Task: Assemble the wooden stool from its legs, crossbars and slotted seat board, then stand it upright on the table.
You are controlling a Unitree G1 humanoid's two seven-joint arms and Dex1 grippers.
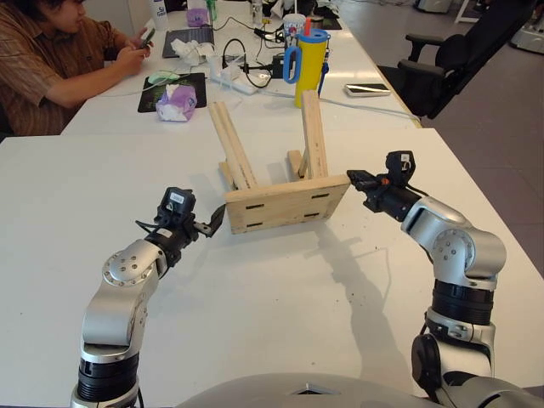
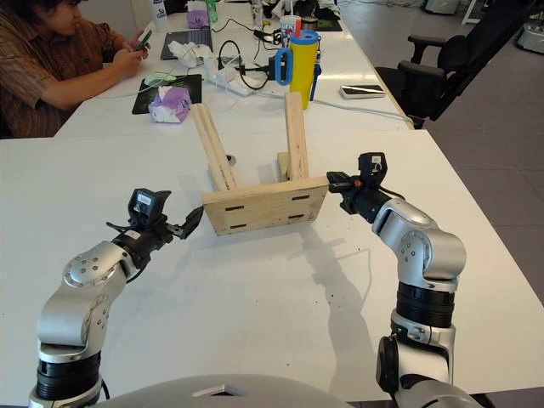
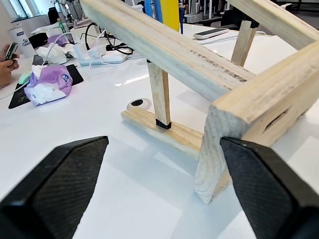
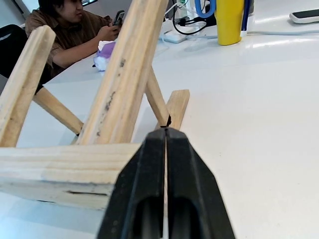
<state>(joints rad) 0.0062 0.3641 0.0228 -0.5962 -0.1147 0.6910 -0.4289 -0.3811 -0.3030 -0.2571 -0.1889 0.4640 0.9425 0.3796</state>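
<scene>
Containers first: see a yellow jug (image 1: 310, 64) with a blue handle on the far table (image 1: 374, 51). Opaque, so can't judge contents. Also spot a purple tissue pack (image 1: 177, 102), tissue poking out the top, sitting on a black mat (image 1: 197, 82).

Got the stool (image 1: 285, 204) assembled but lying on its side on the near table (image 1: 255, 323), not upright. Slotted seat board (image 2: 265, 206) facing the robot, legs (image 1: 234, 144) pointing away toward the jug.

Reading the left gripper (image 1: 210, 224) as released: fingers (image 3: 60, 184) spread wide, gripping nothing, just beside the board's left corner.

Reading the right gripper (image 1: 355, 179) as clenched on nothing, fingers (image 4: 144, 179) pressed flat together, tip at the board's right corner. Can't confirm contact.

From the left wrist view, get a crossbar (image 3: 159, 94) joining lower and upper leg, with a dark mark at its foot. Can barely make that out from the head views, hidden behind the board. From the right wrist view, catch two slots.
</scene>
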